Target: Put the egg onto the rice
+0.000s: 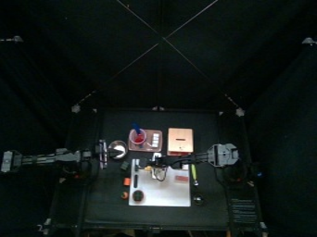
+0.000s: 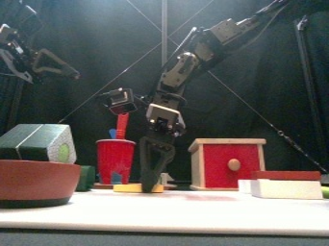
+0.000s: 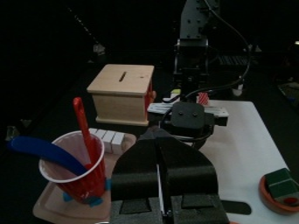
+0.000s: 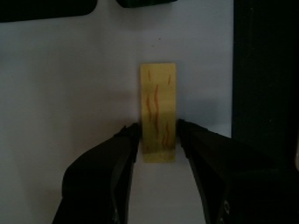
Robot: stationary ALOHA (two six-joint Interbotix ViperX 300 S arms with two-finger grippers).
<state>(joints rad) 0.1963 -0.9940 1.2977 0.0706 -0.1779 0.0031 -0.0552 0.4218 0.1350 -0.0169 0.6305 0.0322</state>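
The egg, a flat pale-yellow strip with brownish streaks, lies on the white board. My right gripper points straight down over it, its jaws pressed against the strip's two long sides at the near end. Seen from the front, that gripper reaches down to the table beside the red cup. The rice, a small white ridged block, sits on the tan board next to the cup. My left gripper rests at the table's left with its jaws together, holding nothing.
A wooden box with a red face stands behind the board. A green-and-white box and a red-brown bowl sit front left, and a red-and-white block front right. Small orange pieces lie just left of the white board.
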